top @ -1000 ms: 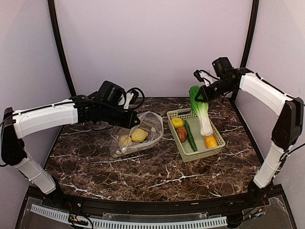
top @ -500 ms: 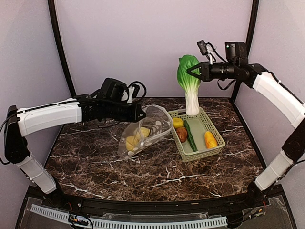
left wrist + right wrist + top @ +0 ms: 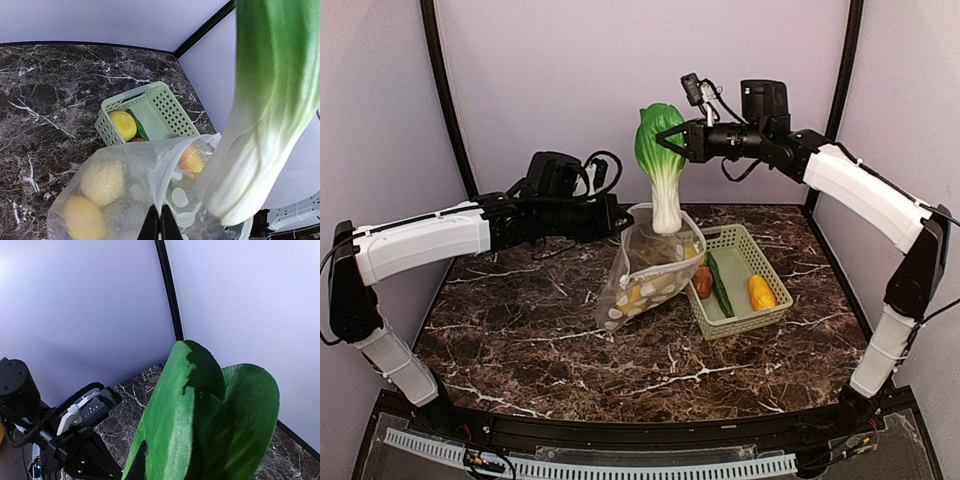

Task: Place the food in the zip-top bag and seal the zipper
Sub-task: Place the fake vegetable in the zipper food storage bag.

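Observation:
My left gripper [image 3: 620,222] is shut on the mouth edge of the clear dotted zip-top bag [image 3: 650,272] and holds it up, tilted, with the mouth open at the top. Two yellowish food pieces [image 3: 102,181] lie inside the bag [image 3: 130,200]. My left gripper's tips [image 3: 161,225] pinch the bag's rim. My right gripper [image 3: 680,140] is shut on the leaves of the green cabbage [image 3: 660,160]. It hangs upright with its white stem [image 3: 250,165] just over the bag's mouth. The cabbage's leaves [image 3: 200,425] fill the lower middle of the right wrist view. I cannot make out the zipper strip.
The light green slotted basket [image 3: 767,260] stands right of the bag, touching it. It holds a brown piece [image 3: 703,283], a dark green long piece [image 3: 720,286], an orange piece [image 3: 760,292] and a yellow piece [image 3: 122,125]. The walls are close behind.
My right gripper has carried the cabbage left from above the basket to above the bag's mouth. My left gripper has lifted the bag and moved it right, so it hangs more upright.

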Tool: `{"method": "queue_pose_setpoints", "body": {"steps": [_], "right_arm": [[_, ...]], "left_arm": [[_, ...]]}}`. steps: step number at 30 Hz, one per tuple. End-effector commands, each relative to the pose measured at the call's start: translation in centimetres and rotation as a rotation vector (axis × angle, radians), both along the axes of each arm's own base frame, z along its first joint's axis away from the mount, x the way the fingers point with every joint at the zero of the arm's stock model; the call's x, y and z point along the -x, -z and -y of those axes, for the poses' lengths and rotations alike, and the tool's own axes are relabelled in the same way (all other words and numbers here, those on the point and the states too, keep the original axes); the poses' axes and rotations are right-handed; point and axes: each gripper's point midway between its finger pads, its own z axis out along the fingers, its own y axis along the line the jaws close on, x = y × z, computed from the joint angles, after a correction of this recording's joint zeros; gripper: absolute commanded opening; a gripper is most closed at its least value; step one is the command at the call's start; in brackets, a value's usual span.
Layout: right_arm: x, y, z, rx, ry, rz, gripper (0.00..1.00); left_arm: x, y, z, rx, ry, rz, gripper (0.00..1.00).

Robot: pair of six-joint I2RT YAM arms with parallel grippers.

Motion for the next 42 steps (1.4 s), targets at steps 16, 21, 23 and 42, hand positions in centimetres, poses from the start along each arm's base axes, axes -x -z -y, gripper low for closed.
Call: {"method": "queue_pose_setpoints", "body": {"steps": [16, 21, 23, 42], "right_arm": [[-0.1, 5.9, -4.2, 0.088, 0.26, -0.137, 0.0], [1.2, 7.7, -4.7, 0.125, 0.276, -0.198, 0.15], [2.0, 8.7, -5.0, 0.132, 0.24, -0.234, 0.28], [2.5, 9.9, 1.9, 0.203, -0.091, -0.188, 0.92]], "left_arm": [[-2.3, -3.0, -3.9, 0.394, -0.338, -0.031, 0.01], [-2.5, -2.8, -5.2, 0.406, -0.399, -0.021, 0.01], [-2.5, -2.8, -5.7, 0.412, -0.415, -0.014, 0.01], [-2.2, -1.7, -7.9, 0.345, -0.398, 0.048, 0.01]]}}
